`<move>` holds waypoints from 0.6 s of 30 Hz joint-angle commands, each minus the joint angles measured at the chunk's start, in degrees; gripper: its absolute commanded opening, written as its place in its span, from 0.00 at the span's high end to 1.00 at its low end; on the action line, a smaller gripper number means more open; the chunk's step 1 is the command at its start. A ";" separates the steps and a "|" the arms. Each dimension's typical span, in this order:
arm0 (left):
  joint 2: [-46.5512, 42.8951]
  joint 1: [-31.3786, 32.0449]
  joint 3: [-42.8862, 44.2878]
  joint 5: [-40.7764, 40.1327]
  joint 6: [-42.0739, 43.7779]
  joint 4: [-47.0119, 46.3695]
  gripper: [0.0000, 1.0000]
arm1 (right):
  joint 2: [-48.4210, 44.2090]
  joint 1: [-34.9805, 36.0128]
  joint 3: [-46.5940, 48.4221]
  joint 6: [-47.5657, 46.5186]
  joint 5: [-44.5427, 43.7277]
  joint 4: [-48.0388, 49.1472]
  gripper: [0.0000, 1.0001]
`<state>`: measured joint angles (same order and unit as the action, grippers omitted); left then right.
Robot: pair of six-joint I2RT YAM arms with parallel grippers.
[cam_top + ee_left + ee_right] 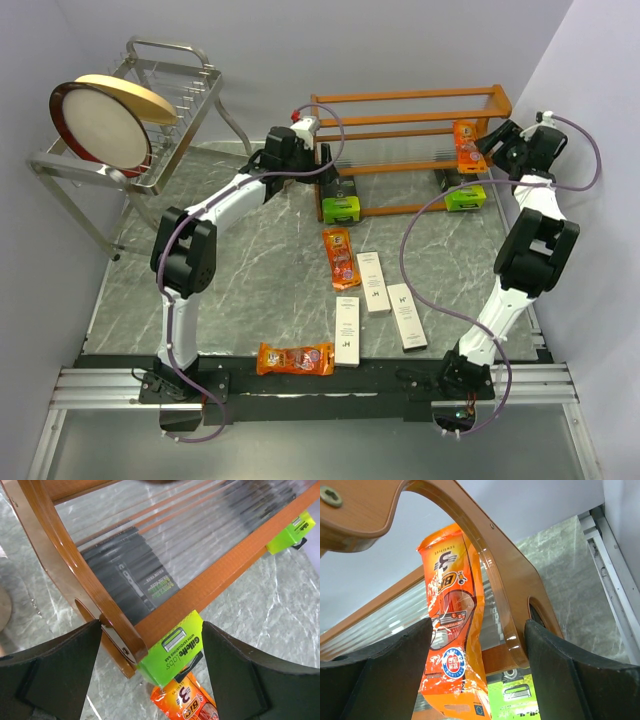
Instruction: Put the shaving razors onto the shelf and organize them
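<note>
The orange-brown shelf (410,130) stands at the back of the table. My left gripper (152,630) is open at the shelf's left end, its fingers above a lime-green razor pack (175,647) that lies under the front rail. A second green pack (465,197) lies at the right end. My right gripper (477,630) is open beside an orange packet (452,630) that stands upright against the shelf's right end panel (510,595). On the table lie two more orange packets (340,257) (295,358) and three white boxes (373,282) (406,316) (347,331).
A silver wire rack (130,110) holding round plates stands at the back left. The grey walls close in behind the shelf and along the right side, near my right arm (530,250). Its cable (415,250) loops over the table by the white boxes.
</note>
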<state>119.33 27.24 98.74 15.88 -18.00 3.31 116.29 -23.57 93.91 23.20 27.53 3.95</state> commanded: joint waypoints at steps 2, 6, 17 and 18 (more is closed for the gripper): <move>1.08 0.97 2.07 7.32 -1.95 -4.45 0.14 | -5.28 1.78 -2.24 3.78 7.36 -0.69 0.20; -0.23 1.06 1.11 8.38 -2.04 -4.72 0.14 | -7.21 1.95 -4.25 5.36 8.42 0.09 0.21; -6.38 1.93 -3.72 8.73 -1.69 -3.75 0.14 | -15.55 4.06 -12.86 7.65 9.56 0.89 0.22; -6.74 2.02 -4.16 8.73 -1.60 -3.84 0.14 | -16.18 4.06 -14.61 7.56 9.65 0.89 0.22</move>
<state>117.80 26.28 96.16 17.04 -18.11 2.33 107.72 -23.83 82.76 25.63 26.20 5.50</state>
